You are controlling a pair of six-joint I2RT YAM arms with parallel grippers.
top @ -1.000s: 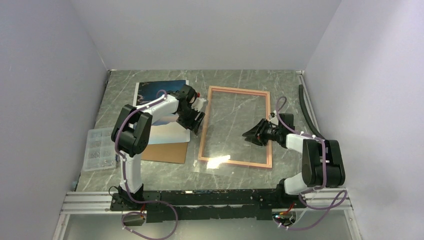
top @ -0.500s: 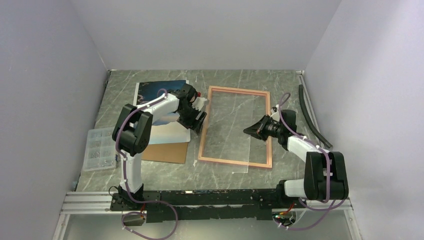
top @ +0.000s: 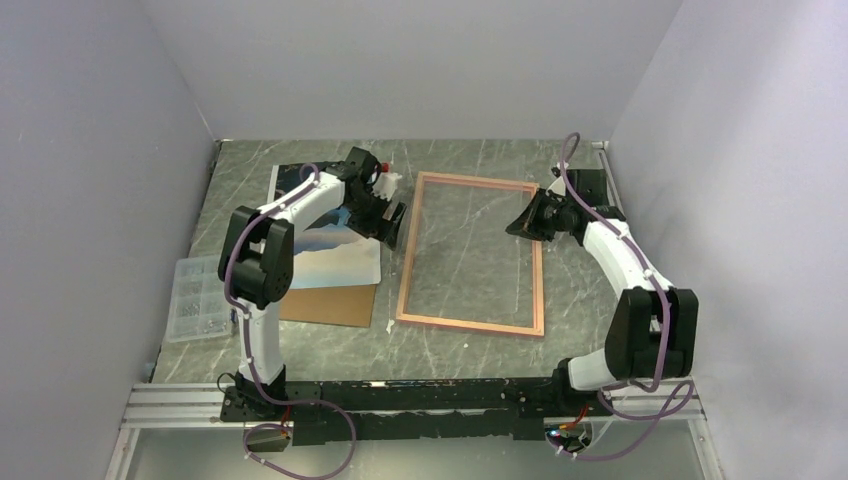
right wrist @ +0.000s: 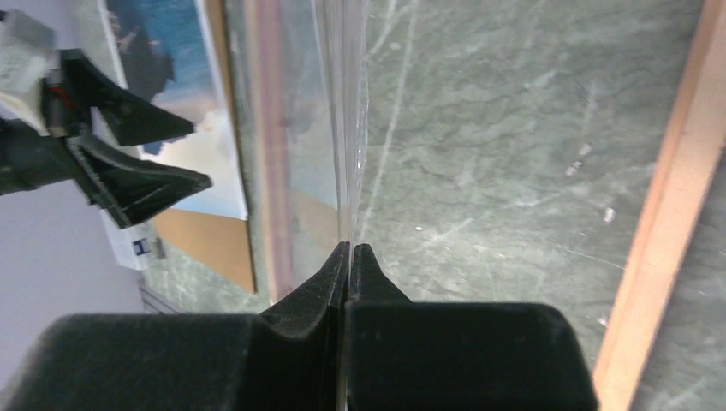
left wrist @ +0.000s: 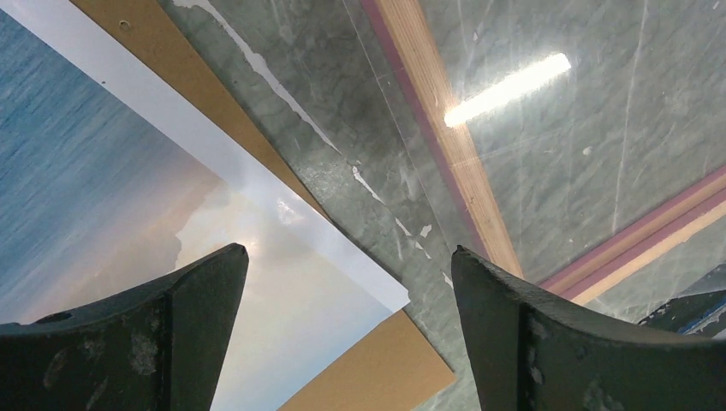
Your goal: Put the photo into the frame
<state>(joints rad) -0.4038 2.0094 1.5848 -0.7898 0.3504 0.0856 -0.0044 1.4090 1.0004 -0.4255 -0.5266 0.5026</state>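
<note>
The frame lies flat mid-table, its pink and wood rails showing. To its left, the photo of sea and pale sky lies face up on a brown backing board. My left gripper hovers open over the photo's corner, between photo and frame, holding nothing. Near the frame's far right corner, my right gripper is shut on the edge of a thin clear pane. The pane stands edge-on from the fingertips over the frame's opening.
A clear plastic parts box sits at the table's left edge. A black strip lies along the right wall. Grey walls close in the back and both sides. The arm bases and rail run along the near edge.
My right gripper has shut on the clear pane and swung toward the frame's far right corner, carrying the pane with it. My left gripper has opened wider and shifted slightly farther back.
</note>
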